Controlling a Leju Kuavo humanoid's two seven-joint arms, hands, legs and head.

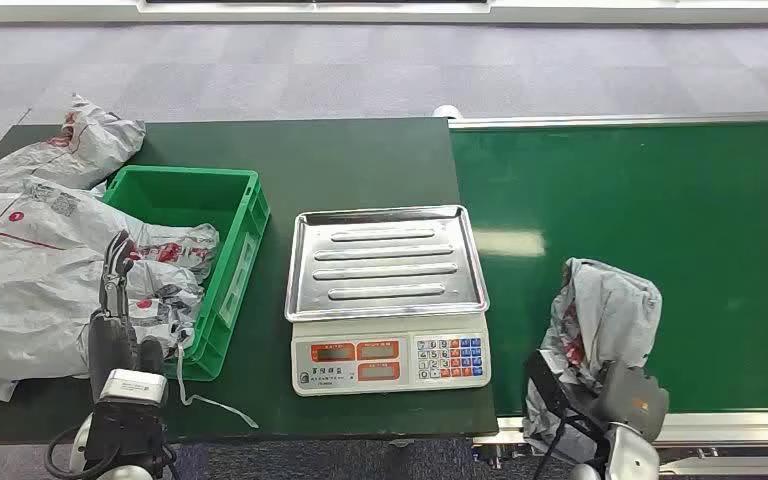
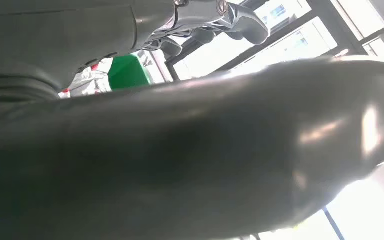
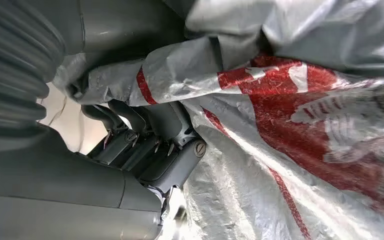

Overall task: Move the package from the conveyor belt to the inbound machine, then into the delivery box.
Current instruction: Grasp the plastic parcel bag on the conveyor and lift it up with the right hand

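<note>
A grey carpeted floor (image 1: 360,70) lies beyond a dark green table (image 1: 360,160) and, to its right, a bright green conveyor belt (image 1: 660,200); on the belt's near edge a crumpled grey-and-red package (image 1: 605,320) stands clamped in the right hand (image 3: 145,140), fingers curled into its plastic. The left hand (image 1: 117,300) is raised with fingers apart, holding nothing, beside the green delivery box (image 1: 245,215); an electronic scale (image 1: 388,300) sits mid-table; more grey packages (image 1: 30,270) pile at the left.

No legible text, scale (image 1: 390,362) displays and keypad blurred, package (image 1: 600,325) red markings unreadable
</note>
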